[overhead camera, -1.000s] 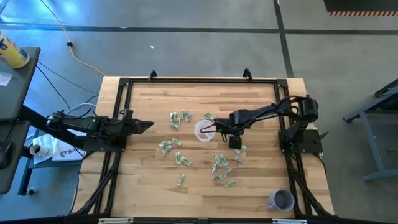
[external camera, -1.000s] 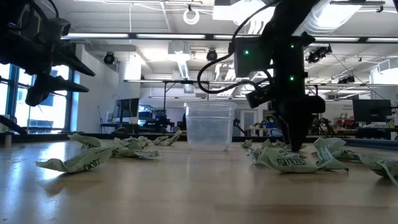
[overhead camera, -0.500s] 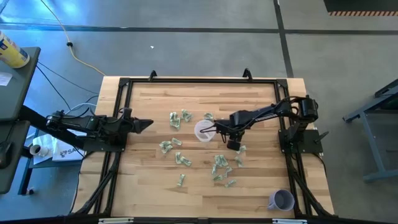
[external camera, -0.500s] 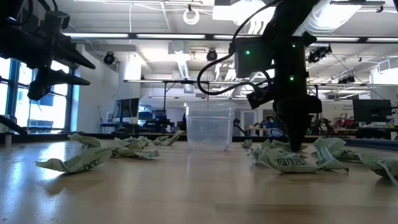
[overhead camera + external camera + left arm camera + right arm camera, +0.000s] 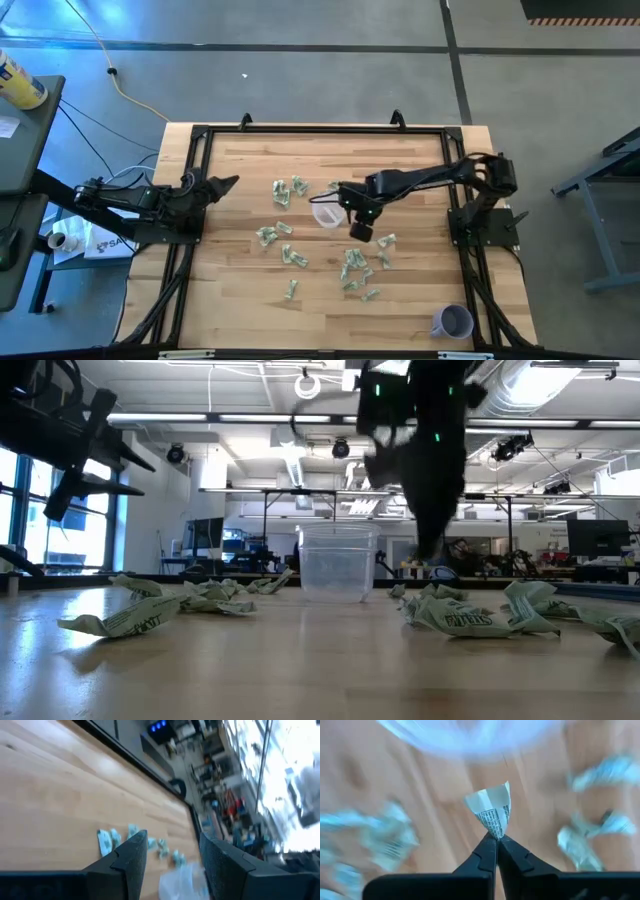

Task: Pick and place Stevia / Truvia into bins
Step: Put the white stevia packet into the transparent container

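Over the wooden counter (image 5: 240,300) I see my right gripper (image 5: 497,838) jaws pinching 1 Stevia packet (image 5: 493,810) beside the clear cup (image 5: 338,563); left gripper (image 5: 170,852) jaws spread, well apart.

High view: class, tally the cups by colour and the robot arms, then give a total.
Clear cup: 1
Purple cup: 1
Left arm: 1
Right arm: 1
Total: 4

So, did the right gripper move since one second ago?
Yes. The right gripper rose off the table, shut on a packet, shifting toward the clear cup.
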Robot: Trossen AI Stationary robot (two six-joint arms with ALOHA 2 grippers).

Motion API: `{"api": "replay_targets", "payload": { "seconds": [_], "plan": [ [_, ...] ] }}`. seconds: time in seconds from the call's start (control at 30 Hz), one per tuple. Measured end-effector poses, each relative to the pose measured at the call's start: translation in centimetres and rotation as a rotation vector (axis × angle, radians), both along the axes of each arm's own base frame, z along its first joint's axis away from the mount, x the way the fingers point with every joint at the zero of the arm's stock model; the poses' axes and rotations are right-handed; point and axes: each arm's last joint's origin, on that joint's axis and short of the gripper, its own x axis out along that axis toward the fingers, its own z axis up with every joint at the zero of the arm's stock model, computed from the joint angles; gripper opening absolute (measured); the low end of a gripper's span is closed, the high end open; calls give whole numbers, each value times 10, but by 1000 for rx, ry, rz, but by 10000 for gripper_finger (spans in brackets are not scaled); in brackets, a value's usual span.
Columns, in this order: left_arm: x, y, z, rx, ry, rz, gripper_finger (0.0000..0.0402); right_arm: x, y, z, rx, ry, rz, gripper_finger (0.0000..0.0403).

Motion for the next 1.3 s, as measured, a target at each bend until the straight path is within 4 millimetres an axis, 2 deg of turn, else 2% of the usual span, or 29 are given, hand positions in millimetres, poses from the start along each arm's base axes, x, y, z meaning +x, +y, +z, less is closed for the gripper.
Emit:
{"api": "replay_targets", "payload": {
  "seconds": [0.2,0.27,0.37,0.47,0.53,0.7,0.9,1.2,1.3],
  "plan": [
    [0,0,0,-15,-14,4,216,10,6,53,-71,-181,-26,2],
    [1,-1,0,-51,-35,-20,216,18,3,67,-82,-257,-1,1],
    [2,-2,0,-87,-41,-70,216,35,-8,78,-95,-356,14,4],
    [2,-3,-1,-106,-36,-118,216,48,-22,74,-43,-372,7,6],
    [3,-4,0,-115,-47,-136,216,54,-28,65,22,-349,7,7],
    [5,-5,7,-118,-117,-162,216,60,-25,32,127,-216,38,16],
    [6,-5,9,-79,-109,-178,216,63,-14,32,52,-218,45,83],
    [6,-6,10,40,-31,-233,216,41,-5,74,-284,-254,-21,210],
    [7,-5,12,52,-50,-207,216,30,-4,85,-283,-236,-22,234]
  ]
}}
